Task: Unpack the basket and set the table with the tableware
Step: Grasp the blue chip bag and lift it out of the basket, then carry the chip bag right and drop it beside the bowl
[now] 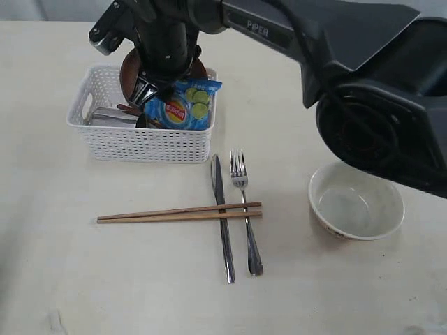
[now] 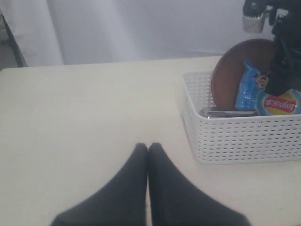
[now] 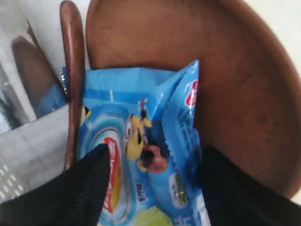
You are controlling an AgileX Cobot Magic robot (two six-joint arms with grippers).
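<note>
Next, with the right claw [image 3: 153,188] spread open astride the blue chip bag [image 3: 136,155] inside the basket [image 1: 140,143], go for that bag, the wooden plate [image 3: 225,70] standing on edge just behind it, the spoon [image 3: 74,80] lying lengthwise alongside, and leave the closed left claw [image 2: 148,148], well apart from the basket, out of it.
</note>
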